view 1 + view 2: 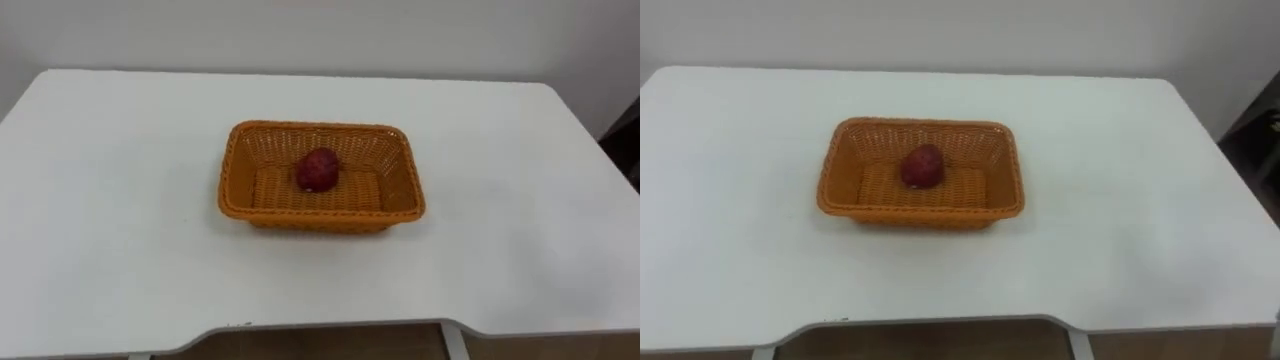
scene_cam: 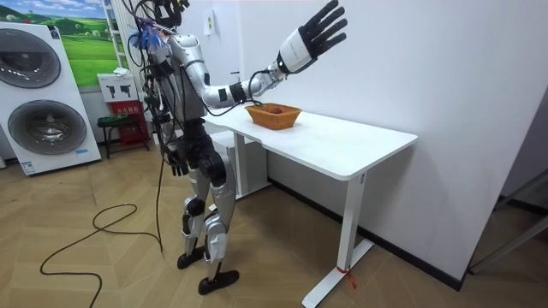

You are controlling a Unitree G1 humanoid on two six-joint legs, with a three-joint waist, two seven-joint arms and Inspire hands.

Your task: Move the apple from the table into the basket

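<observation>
Where left hand (image 2: 175,159) hangs by hip, finger state too dark to tell. Right hand (image 2: 315,34) raised high, fingers spread, released. Apple (image 1: 318,169) in basket (image 1: 322,216), mid-table (image 1: 120,200).

the two eye views look steeply down from the robot's head, close over the white desk (image 1: 120,200), facing the wall behind it, with the orange basket (image 1: 320,216) near the middle. the room view stands well off, seeing the whole robot beside the desk. all three share desk top and basket.
</observation>
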